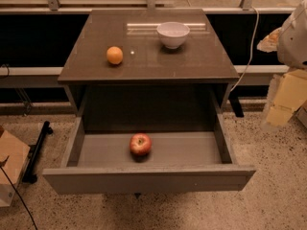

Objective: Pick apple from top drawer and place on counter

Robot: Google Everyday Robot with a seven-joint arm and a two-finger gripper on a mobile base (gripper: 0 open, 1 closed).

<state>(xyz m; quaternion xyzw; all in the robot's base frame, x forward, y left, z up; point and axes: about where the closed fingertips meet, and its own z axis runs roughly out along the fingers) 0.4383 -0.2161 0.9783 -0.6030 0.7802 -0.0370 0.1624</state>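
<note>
The apple, red with yellowish patches, lies on the grey floor of the open top drawer, near its front panel and a little left of centre. The drawer is pulled out fully below the dark brown counter. My gripper is at the far right edge of the camera view, a pale yellowish shape below the white arm. It is well to the right of the drawer, apart from the apple, and holds nothing that I can see.
An orange round fruit sits on the counter's left side. A white bowl stands at the back middle. A cardboard box and a black bar lie on the speckled floor at left. A white cable hangs at right.
</note>
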